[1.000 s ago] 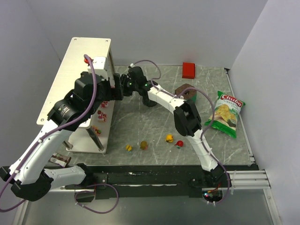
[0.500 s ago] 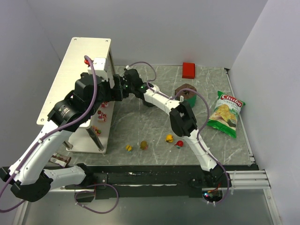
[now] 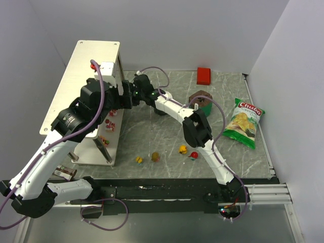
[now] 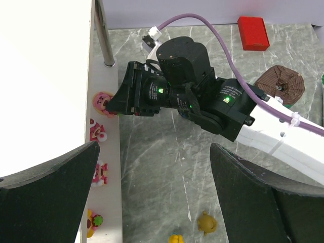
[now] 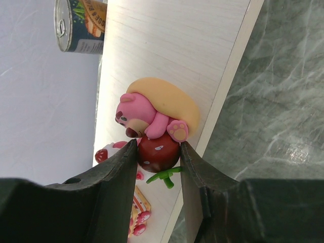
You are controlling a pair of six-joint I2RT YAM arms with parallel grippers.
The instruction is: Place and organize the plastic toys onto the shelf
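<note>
The shelf [image 3: 76,91] stands at the left, and its lower tier [image 4: 109,167] holds several small pink and yellow toys [image 4: 96,130]. My right gripper [image 5: 158,152] reaches over that tier's edge and is shut on a pink bear toy [image 5: 152,121], clamped by its dark red strawberry base. In the left wrist view this toy [image 4: 103,100] shows at the right gripper's tip. My left gripper [image 4: 152,202] hangs open and empty above the floor beside the shelf. Several loose toys lie on the floor: yellow [image 3: 138,159], olive [image 3: 155,157], yellow [image 3: 183,149] and red [image 3: 194,155].
A red block [image 3: 203,75] lies at the back. A brown round object [image 3: 201,98] sits behind the right arm. A green chip bag [image 3: 244,123] lies at the right. A tin can [image 5: 81,25] lies beyond the shelf board. A small red toy [image 3: 93,64] sits on the shelf top.
My right gripper has stayed at the lower tier's edge with the pink bear toy in it. The left arm has stayed still.
</note>
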